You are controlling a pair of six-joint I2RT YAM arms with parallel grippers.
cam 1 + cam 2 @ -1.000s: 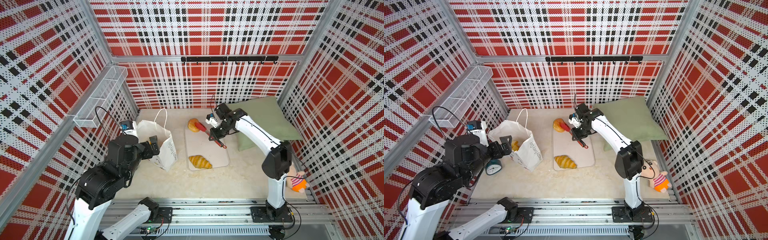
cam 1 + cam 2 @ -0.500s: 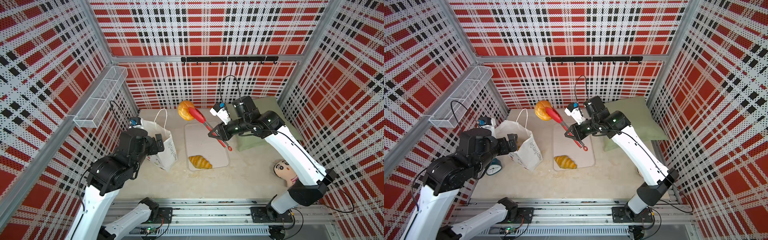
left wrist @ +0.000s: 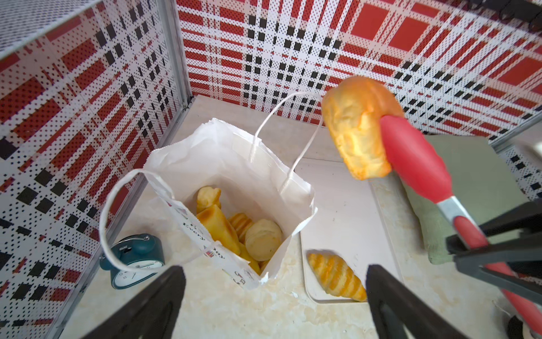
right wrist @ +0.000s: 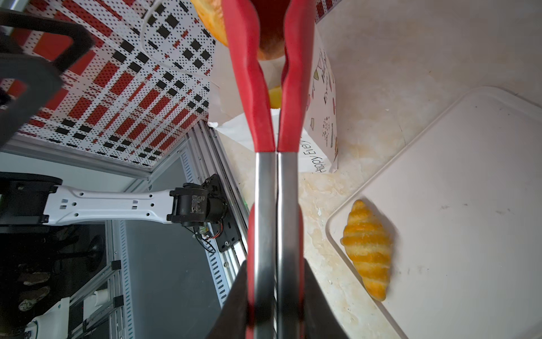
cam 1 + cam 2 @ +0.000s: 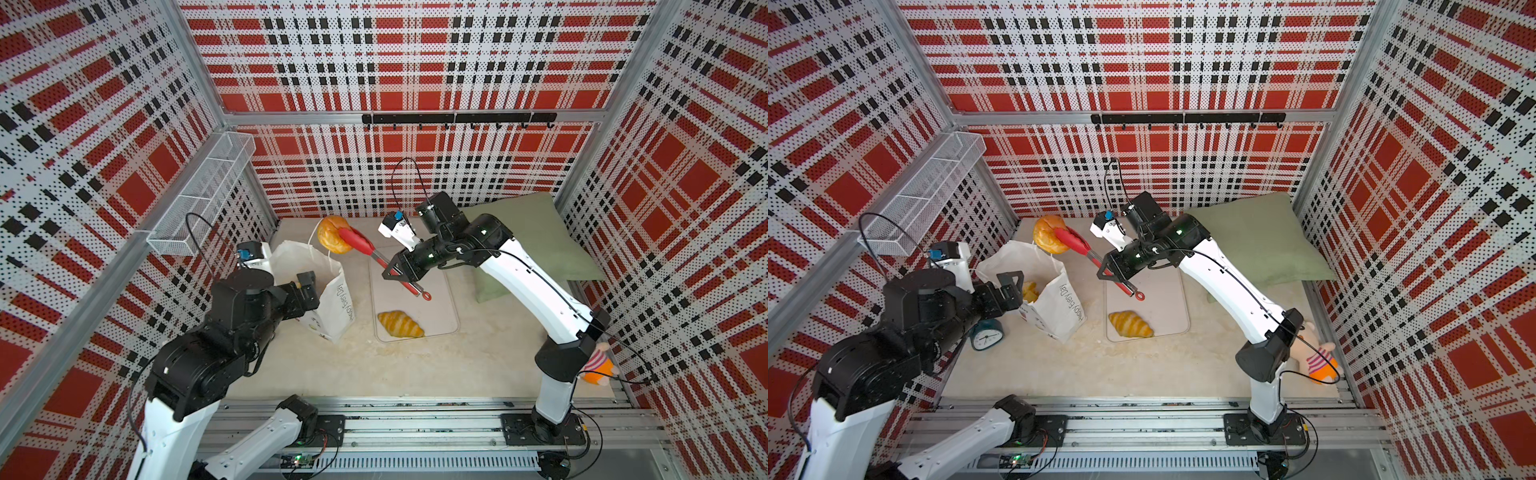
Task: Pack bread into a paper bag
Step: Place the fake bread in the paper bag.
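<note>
Top views, left to right: wire basket (image 5: pixel 921 199) on the left wall, small teal clock (image 5: pixel 986 336) on the table (image 5: pixel 1100 374) under it. The left gripper (image 5: pixel 1009 286) sits at the left edge of the paper bag (image 5: pixel 1063 303), jaws spread wide, nothing in them. Can't tell if a finger touches the paper. The bag stands upright between the clock and the tray, mouth open, print facing right. The left wrist view looks straight into it: at least four pastries (image 3: pixel 234 232) are piled at the bottom, and the gripper fingers (image 3: pixel 146 308) are apart on either side of the picture. The bun (image 5: pixel 1048 235) is in the air above the bag's far rim and cord handle, clear of the paper, pinched between the red tips of the tongs (image 5: pixel 1096 257). The right gripper (image 5: pixel 1108 270) is clamped across the tongs' handle. In the right wrist view the two metal arms of the tongs (image 4: pixel 275 176) are squeezed almost together, and the tips spread only as far as the bun forces them. The white tray (image 5: pixel 1163 291) is flat on the table just right of the bag, with one croissant (image 5: pixel 1131 325) at its near left corner. A green cushion (image 5: pixel 1258 245) fills the back right corner, just right of the tray without touching it. A doll (image 5: pixel 1316 361) lies at the right wall, partly hidden behind the right arm.
</note>
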